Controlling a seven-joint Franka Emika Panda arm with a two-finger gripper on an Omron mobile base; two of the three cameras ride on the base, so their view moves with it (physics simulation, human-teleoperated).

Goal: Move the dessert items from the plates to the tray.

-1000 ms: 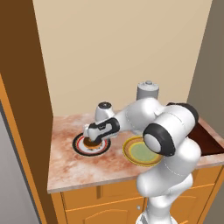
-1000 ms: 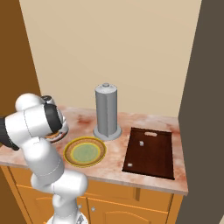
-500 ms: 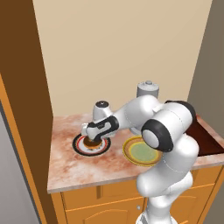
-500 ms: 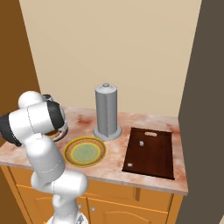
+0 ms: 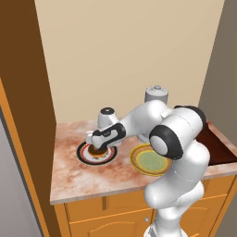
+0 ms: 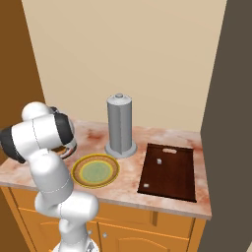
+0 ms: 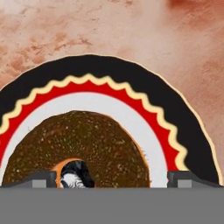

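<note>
A chocolate-brown glazed donut (image 7: 74,148) lies on the black-rimmed plate (image 7: 131,76) with a red ring and white centre. My gripper (image 7: 113,179) hangs open just above it, one dark fingertip (image 7: 41,178) over the donut's left part and the other beyond its right edge. From the left base view the gripper (image 5: 96,146) is low over that plate (image 5: 83,155) and the donut (image 5: 98,152). The yellow-rimmed, green-centred plate (image 6: 95,171) holds nothing. Two small pale lumps lie on the dark brown tray (image 6: 170,177).
A tall grey cylinder (image 6: 119,126) stands at the back, between the yellow plate and the tray. A brown cabinet side (image 5: 28,92) walls the counter on the left and a dark wall (image 6: 231,123) closes the right. Marbled counter (image 5: 74,178) runs to the front edge.
The hand has sunk slightly closer to the black-rimmed plate and the donut. Its jaws have stayed wide.
</note>
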